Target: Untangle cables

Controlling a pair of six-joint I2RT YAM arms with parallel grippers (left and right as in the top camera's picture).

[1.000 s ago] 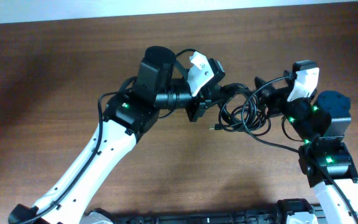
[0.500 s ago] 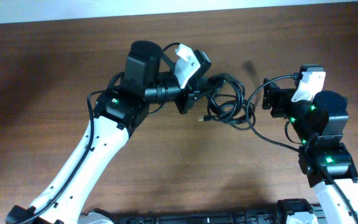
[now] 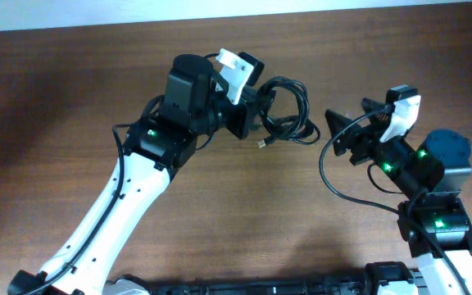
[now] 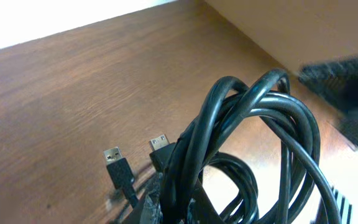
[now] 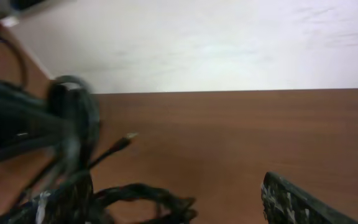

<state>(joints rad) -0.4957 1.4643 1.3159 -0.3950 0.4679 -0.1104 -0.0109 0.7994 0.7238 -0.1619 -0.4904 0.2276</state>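
The left end effector (image 3: 251,123) is pressed together on the cables (image 3: 289,111), pinching the black bundle at its left side. The cords form several overlapping loops, bunched tight where they are gripped and fanning out to the right. In the left wrist view two small plugs hang beside the loops, a flat USB plug (image 4: 118,168) and a shorter plug (image 4: 160,149) just beside it. The bundle seems raised off the surface, though the views do not settle this.

The right end effector (image 3: 344,135) stands spread and empty, pointing toward the bundle, near it but apart.

Below is a brown wood-grain counter (image 3: 56,123). A pale strip (image 3: 97,12) runs along its far edge.
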